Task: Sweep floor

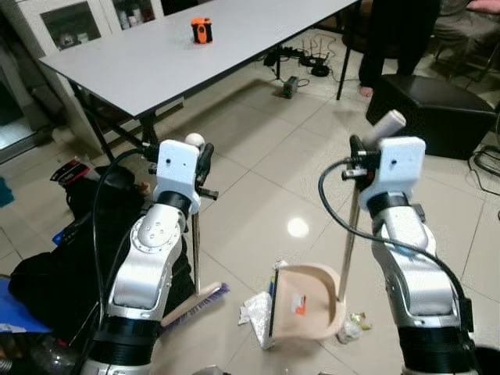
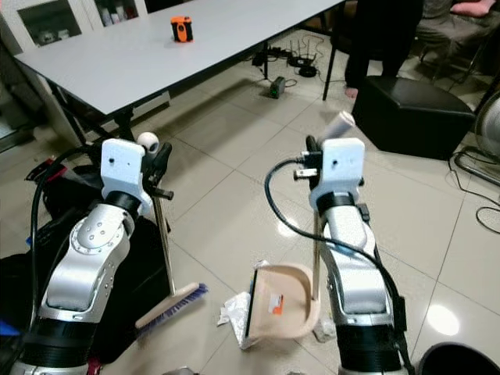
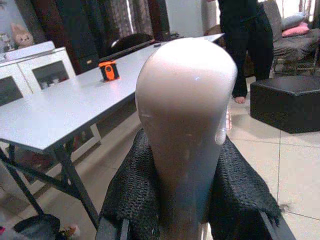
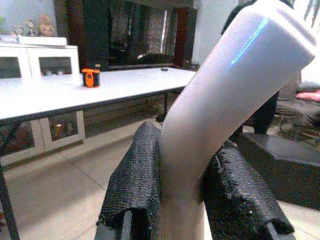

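- Right now my left gripper (image 3: pixel 185 200) is clamped on the broom handle (image 1: pixel 196 250); the broom head (image 1: pixel 195 303) rests on the tiles left of the dustpan (image 1: pixel 305 301).
- My right gripper (image 4: pixel 182 200) grips the dustpan handle (image 1: pixel 349 246) (upright).
- Crumpled wrappers (image 1: pixel 256 308) lie against the dustpan's open edge.
- Beyond the dustpan stands a grey table (image 1: pixel 156 62).

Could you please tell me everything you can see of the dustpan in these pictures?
The dustpan looks like beige plastic, with a shallow scoop and a long thin upright handle ending in a pale angled grip. An orange label marks the inside. It stands on the tiled floor between the arms, its mouth facing the robot's left toward crumpled wrappers at its lip. The right gripper is shut on the handle's top.
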Robot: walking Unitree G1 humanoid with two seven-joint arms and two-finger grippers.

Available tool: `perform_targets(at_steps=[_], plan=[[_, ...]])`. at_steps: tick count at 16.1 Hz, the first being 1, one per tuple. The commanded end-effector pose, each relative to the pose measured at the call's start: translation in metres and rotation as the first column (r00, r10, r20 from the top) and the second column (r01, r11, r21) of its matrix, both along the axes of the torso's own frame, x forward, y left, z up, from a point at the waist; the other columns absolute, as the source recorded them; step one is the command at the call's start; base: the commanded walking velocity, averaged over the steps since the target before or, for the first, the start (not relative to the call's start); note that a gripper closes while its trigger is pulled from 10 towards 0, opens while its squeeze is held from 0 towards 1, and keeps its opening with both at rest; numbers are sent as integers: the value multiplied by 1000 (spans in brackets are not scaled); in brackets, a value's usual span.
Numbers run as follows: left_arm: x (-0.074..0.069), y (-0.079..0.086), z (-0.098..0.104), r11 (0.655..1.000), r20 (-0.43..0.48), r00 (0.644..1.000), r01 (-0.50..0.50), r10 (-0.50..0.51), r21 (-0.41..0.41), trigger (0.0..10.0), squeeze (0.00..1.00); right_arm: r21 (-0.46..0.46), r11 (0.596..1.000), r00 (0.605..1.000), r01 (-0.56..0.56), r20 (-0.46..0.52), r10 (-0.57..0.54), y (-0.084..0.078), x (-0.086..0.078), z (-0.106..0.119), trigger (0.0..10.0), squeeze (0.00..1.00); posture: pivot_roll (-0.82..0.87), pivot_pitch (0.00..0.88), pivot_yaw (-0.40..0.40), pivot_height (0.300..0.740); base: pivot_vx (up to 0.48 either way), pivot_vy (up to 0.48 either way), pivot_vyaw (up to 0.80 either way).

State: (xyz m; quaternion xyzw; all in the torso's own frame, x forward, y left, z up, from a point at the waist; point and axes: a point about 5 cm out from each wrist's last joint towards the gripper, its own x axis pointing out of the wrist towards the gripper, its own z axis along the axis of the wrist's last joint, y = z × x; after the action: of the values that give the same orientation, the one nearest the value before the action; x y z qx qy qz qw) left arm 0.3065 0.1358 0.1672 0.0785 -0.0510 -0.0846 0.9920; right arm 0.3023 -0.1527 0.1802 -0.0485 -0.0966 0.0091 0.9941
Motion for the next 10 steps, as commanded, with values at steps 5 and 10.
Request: perform_targets(at_steps=[5, 10], plan=[[19, 10, 8, 999, 70, 997, -45, 45, 3, 10000, 0, -37, 998, 995, -41, 94, 45, 2, 22, 10, 10000, 0, -7, 114, 45, 740, 0, 0, 0], [23, 6, 10, 998, 124, 990, -62, 66, -31, 10000, 0, -95, 994, 992, -56, 108, 66, -5, 31, 5, 10000, 0, 9, 177, 30, 740, 0, 0, 0]])
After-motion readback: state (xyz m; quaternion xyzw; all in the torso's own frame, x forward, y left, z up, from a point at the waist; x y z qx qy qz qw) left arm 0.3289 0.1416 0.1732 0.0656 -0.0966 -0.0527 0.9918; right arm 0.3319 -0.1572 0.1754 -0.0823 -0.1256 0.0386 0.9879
